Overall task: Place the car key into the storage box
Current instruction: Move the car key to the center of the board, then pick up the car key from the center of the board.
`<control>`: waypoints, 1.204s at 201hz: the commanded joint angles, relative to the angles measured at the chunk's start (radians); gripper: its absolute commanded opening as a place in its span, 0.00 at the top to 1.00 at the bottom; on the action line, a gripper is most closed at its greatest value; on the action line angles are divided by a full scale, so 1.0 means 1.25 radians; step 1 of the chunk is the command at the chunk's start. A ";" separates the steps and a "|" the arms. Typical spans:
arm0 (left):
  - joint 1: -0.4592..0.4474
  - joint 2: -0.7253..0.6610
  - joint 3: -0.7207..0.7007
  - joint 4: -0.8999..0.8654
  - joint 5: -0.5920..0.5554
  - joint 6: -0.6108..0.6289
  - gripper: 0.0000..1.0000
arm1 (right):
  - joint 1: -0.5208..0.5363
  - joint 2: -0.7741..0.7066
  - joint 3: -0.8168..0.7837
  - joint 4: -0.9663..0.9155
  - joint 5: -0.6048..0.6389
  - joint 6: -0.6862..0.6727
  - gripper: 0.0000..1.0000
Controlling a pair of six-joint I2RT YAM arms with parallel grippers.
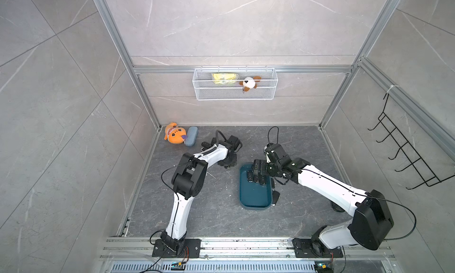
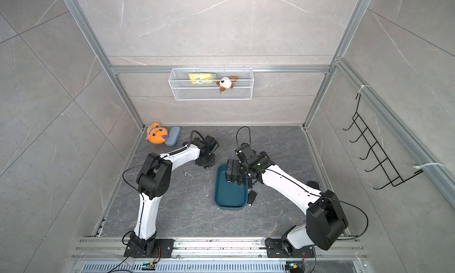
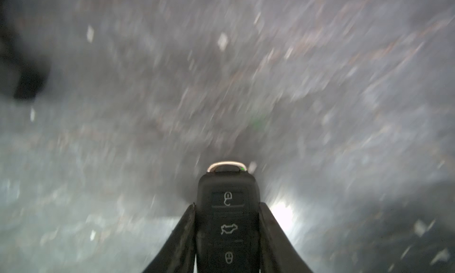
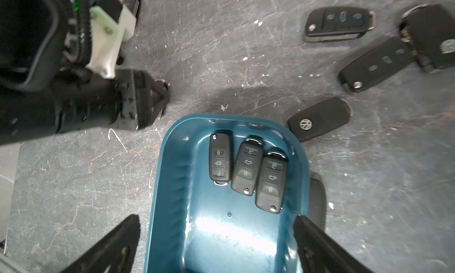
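Black fingers (image 3: pixel 182 234) of the left end effector (image 3: pixel 227 204) clamp a car key (image 3: pixel 227 225) by its sides above blurred grey tabletop (image 3: pixel 123 111). In both top views that bent arm's wrist (image 1: pixel 227 158) hides the key, just beyond the far corner of the teal storage box (image 1: pixel 254 198). Right end effector (image 4: pixel 215 219) hangs wide open over the box; its wrist view shows three key fobs (image 4: pixel 246 166) inside and several others (image 4: pixel 320 119) beside it. An orange plush toy (image 1: pixel 173 136) and pale blue case (image 1: pixel 191 136) lie far left.
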 commanded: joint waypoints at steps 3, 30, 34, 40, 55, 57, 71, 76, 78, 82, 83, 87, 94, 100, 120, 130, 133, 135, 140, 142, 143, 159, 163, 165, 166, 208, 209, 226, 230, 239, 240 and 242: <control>0.003 -0.065 -0.075 -0.010 0.037 -0.035 0.58 | -0.003 0.028 0.030 0.036 -0.042 -0.010 0.01; 0.006 -0.081 -0.109 -0.012 0.046 -0.038 0.55 | -0.003 0.044 0.040 0.052 -0.073 -0.008 0.01; 0.006 -0.080 -0.110 -0.013 0.050 -0.038 0.55 | -0.002 0.045 0.040 0.054 -0.075 -0.006 0.01; 0.007 -0.078 -0.110 -0.015 0.056 -0.037 0.54 | -0.002 0.046 0.040 0.057 -0.077 -0.006 0.01; 0.009 -0.073 -0.104 -0.026 0.063 -0.038 0.53 | -0.001 0.046 0.037 0.062 -0.081 -0.001 0.01; 0.010 -0.073 -0.103 -0.028 0.063 -0.038 0.53 | -0.001 0.046 0.037 0.063 -0.082 0.000 0.01; 0.013 -0.069 -0.100 -0.037 0.068 -0.040 0.53 | -0.001 0.044 0.031 0.069 -0.084 0.004 0.01; 0.014 -0.068 -0.098 -0.039 0.072 -0.040 0.54 | -0.001 0.043 0.029 0.071 -0.085 0.006 0.01; 0.015 -0.068 -0.097 -0.040 0.073 -0.040 0.54 | -0.001 0.043 0.028 0.072 -0.085 0.007 0.01; 0.017 -0.065 -0.096 -0.041 0.078 -0.040 0.56 | 0.000 0.042 0.027 0.073 -0.086 0.008 0.01; 0.018 -0.066 -0.096 -0.041 0.078 -0.040 0.56 | 0.000 0.041 0.026 0.073 -0.086 0.008 0.01; 0.018 -0.065 -0.096 -0.042 0.082 -0.039 0.57 | 0.000 0.040 0.025 0.074 -0.086 0.010 0.01; 0.020 -0.064 -0.095 -0.042 0.086 -0.038 0.58 | 0.000 0.038 0.022 0.076 -0.087 0.011 0.01; 0.021 -0.064 -0.093 -0.042 0.087 -0.038 0.61 | 0.000 0.037 0.020 0.077 -0.087 0.012 0.01; 0.021 -0.071 -0.086 -0.048 0.087 -0.038 0.64 | 0.000 0.030 0.014 0.077 -0.086 0.011 0.01; 0.021 -0.078 -0.085 -0.050 0.086 -0.042 0.66 | 0.000 0.026 0.011 0.076 -0.084 0.011 0.01; 0.021 -0.081 -0.086 -0.050 0.087 -0.042 0.68 | 0.000 0.024 0.010 0.076 -0.084 0.011 0.01; 0.021 -0.084 -0.087 -0.050 0.087 -0.043 0.69 | 0.000 0.024 0.009 0.076 -0.084 0.011 0.01; 0.021 -0.089 -0.087 -0.051 0.087 -0.044 0.70 | 0.000 0.022 0.008 0.077 -0.082 0.011 0.01; 0.021 -0.092 -0.088 -0.051 0.087 -0.045 0.71 | 0.000 0.021 0.007 0.077 -0.082 0.010 0.01; 0.022 -0.093 -0.089 -0.051 0.087 -0.046 0.71 | 0.000 0.021 0.006 0.077 -0.082 0.010 0.01; 0.021 -0.115 -0.093 -0.054 0.088 -0.054 0.71 | 0.000 0.015 -0.001 0.079 -0.081 0.010 0.01; 0.021 -0.121 -0.096 -0.055 0.088 -0.056 0.71 | 0.000 0.013 -0.002 0.079 -0.080 0.011 0.01; 0.021 -0.125 -0.096 -0.056 0.088 -0.057 0.71 | 0.000 0.013 -0.003 0.079 -0.081 0.010 0.01; 0.021 -0.126 -0.097 -0.056 0.088 -0.058 0.71 | 0.000 0.013 -0.003 0.079 -0.081 0.010 0.01; 0.008 -0.206 -0.120 -0.073 0.094 -0.090 0.71 | 0.000 -0.011 -0.028 0.082 -0.079 0.006 0.01; 0.007 -0.208 -0.120 -0.074 0.093 -0.092 0.71 | 0.000 -0.011 -0.029 0.082 -0.079 0.006 0.01; -0.009 -0.240 -0.125 -0.083 0.088 -0.111 0.71 | 0.000 -0.025 -0.043 0.081 -0.075 0.003 0.01; -0.015 -0.246 -0.126 -0.087 0.084 -0.117 0.71 | 0.000 -0.029 -0.047 0.079 -0.073 0.004 0.01; -0.028 -0.258 -0.124 -0.094 0.075 -0.127 0.71 | 0.000 -0.039 -0.055 0.078 -0.067 0.004 0.01; -0.030 -0.260 -0.125 -0.096 0.073 -0.129 0.71 | 0.000 -0.041 -0.056 0.078 -0.066 0.003 0.01; -0.033 -0.262 -0.124 -0.098 0.072 -0.133 0.71 | 0.000 -0.043 -0.059 0.078 -0.064 0.004 0.01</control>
